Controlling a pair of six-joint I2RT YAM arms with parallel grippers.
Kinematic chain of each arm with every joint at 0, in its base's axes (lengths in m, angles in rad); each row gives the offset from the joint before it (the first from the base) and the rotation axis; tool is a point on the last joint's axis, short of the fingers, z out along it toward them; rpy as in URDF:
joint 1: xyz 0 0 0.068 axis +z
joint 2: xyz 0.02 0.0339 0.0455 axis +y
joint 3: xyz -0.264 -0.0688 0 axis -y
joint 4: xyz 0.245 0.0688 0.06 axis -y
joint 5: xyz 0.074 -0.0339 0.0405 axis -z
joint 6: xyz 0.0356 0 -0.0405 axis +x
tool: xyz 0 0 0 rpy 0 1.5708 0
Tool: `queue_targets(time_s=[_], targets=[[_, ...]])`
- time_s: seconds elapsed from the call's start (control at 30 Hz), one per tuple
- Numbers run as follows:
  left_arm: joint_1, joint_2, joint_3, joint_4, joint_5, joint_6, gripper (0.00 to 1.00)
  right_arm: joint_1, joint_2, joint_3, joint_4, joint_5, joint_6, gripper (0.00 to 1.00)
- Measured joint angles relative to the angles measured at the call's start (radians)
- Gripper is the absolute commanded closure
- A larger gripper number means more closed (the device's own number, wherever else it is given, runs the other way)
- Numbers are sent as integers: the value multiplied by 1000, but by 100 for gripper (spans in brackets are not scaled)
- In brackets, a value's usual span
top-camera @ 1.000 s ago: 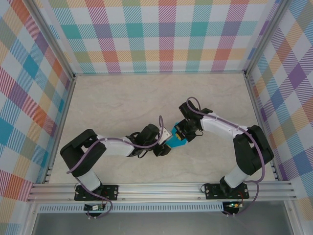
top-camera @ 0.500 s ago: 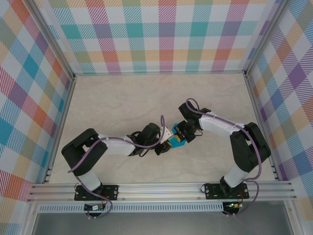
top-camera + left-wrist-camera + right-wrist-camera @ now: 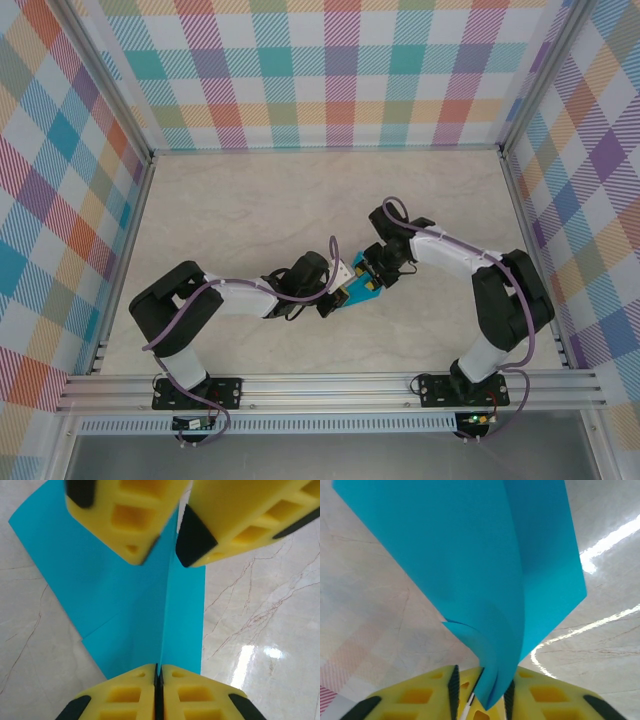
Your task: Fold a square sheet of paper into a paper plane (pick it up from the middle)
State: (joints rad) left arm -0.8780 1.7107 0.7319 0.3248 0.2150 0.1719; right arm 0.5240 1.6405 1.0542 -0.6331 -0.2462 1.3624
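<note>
Left end effector (image 3: pixel 158 667) pinches the teal paper (image 3: pixel 125 605) at its crease; right end effector (image 3: pixel 167 550), spread, straddles it opposite.

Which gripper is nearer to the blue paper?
Left. The left gripper is shut on the blue paper, pinching its fold. The right gripper stands open around the opposite end, with a gap beside the sheet.

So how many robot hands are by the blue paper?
2. The left gripper pinches the blue paper's near-left end; the right gripper sits open around its far-right end.
</note>
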Motion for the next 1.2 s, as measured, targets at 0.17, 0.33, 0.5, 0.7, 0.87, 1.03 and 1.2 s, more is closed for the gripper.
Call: queue_targets(time_s=[0.17, 0.33, 0.5, 0.7, 0.87, 1.03, 1.2], targets=[[0, 0, 2, -4, 27, -68, 93, -24, -50, -6, 24, -1, -93, 41], [2, 0, 19, -14, 52, -195, 93, -37, -188, -83, 97, 14, -205, 33], [2, 0, 19, -6, 64, -334, 92, -39, -287, -159, 148, 29, -310, 32], [3, 0, 12, 26, 63, -449, 91, -39, -308, -248, 211, 20, -378, 47], [3, 0, -3, 48, 61, -500, 91, -40, -271, -289, 257, -19, -402, 58], [4, 0, -15, 66, 61, -532, 89, -40, -185, -283, 300, -43, -414, 60], [11, 6, -16, 76, 75, -571, 87, -40, -116, -270, 334, -61, -430, 60]])
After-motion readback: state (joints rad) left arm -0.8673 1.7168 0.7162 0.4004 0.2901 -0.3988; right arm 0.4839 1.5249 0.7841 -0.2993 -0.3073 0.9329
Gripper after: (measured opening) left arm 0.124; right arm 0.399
